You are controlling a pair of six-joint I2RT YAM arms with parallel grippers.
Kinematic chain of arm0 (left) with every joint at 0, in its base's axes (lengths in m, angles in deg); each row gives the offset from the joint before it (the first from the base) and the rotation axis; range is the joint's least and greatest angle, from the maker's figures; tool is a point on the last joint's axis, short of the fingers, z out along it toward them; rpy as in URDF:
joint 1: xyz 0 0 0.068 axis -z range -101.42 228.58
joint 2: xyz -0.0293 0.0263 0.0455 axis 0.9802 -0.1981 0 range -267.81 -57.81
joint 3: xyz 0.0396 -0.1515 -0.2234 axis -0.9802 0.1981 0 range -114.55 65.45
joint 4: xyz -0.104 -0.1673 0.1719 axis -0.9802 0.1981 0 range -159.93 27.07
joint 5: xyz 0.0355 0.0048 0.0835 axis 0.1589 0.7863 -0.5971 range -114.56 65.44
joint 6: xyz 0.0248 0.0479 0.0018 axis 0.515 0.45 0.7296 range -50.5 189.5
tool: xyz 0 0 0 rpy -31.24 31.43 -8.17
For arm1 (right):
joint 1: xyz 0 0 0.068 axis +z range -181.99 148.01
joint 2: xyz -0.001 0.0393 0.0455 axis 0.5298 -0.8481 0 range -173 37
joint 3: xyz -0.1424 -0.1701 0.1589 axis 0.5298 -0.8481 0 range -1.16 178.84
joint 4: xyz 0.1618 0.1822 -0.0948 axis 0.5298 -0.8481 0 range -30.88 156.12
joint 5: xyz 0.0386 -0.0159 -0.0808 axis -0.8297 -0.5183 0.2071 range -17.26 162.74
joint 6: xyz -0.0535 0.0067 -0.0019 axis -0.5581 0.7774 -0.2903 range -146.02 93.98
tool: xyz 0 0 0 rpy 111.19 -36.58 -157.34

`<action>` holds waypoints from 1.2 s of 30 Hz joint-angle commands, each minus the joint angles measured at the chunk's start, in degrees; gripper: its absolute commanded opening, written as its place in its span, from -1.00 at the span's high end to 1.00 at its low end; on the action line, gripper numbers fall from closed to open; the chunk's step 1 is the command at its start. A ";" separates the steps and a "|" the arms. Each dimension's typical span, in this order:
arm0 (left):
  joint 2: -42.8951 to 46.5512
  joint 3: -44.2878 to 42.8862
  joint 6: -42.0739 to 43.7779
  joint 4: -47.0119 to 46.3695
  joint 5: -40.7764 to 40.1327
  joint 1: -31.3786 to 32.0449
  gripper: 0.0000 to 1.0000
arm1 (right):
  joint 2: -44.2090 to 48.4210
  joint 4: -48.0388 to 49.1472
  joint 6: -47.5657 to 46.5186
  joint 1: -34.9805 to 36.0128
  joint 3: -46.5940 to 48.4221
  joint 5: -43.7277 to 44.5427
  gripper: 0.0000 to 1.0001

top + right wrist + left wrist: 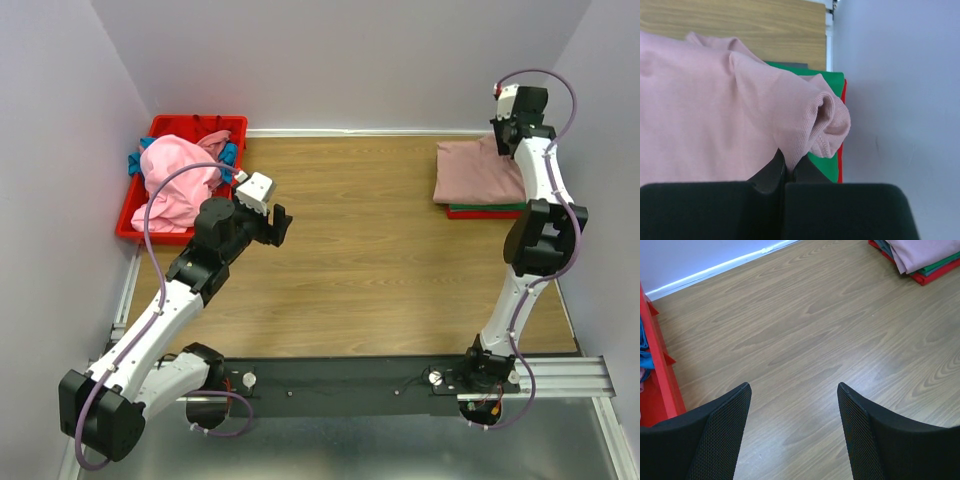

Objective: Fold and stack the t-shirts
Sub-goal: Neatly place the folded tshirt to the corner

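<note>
At the back right lies a stack of folded t-shirts: a dusty-pink one on top of a green one and a red one. My right gripper is shut on a fold of the dusty-pink t-shirt near its sleeve hem, with the green t-shirt beneath. In the top view the right gripper sits at the stack's far right corner. My left gripper hangs open over bare wood with nothing between its fingers; in the top view the left gripper is just right of the bin.
A red plastic bin at the back left holds a crumpled brighter pink t-shirt and some blue cloth. Its red wall shows left of my left fingers. Walls close in the table on the left, back and right.
</note>
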 commanded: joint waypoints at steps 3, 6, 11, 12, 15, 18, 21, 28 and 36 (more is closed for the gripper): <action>-0.14 0.77 0.31 -0.96 1.68 0.08 -0.54 | 0.58 11.65 -3.63 -0.37 -5.96 8.93 0.99; -0.14 0.77 0.31 -1.05 1.85 0.08 -0.54 | 0.93 15.07 -5.21 -0.37 -8.95 11.30 0.99; -0.23 0.77 0.31 -1.05 1.77 0.08 -0.54 | 0.06 18.51 -6.62 -0.37 -10.71 13.24 0.99; -0.32 0.68 0.31 -0.96 1.85 0.08 -0.54 | -0.21 18.77 -6.71 -0.37 -10.63 13.33 0.99; -0.32 0.77 0.31 -0.96 1.68 0.08 -0.54 | -1.00 19.74 -6.80 -0.37 -10.28 13.94 0.99; -0.32 0.85 0.31 -1.05 1.68 0.08 -0.54 | -1.53 20.97 -7.50 -0.37 -10.19 14.56 0.99; -0.58 0.85 0.31 -1.05 1.77 0.08 -0.54 | -2.23 21.85 -8.38 -0.37 -9.75 15.08 0.99; -0.58 0.77 0.40 -0.96 1.68 0.08 -0.54 | -3.98 24.31 -10.31 -0.37 -8.96 17.90 0.80; -0.15 0.77 0.31 -0.96 1.15 0.08 -0.54 | 0.48 27.38 -9.08 -0.02 -12.73 17.64 -0.42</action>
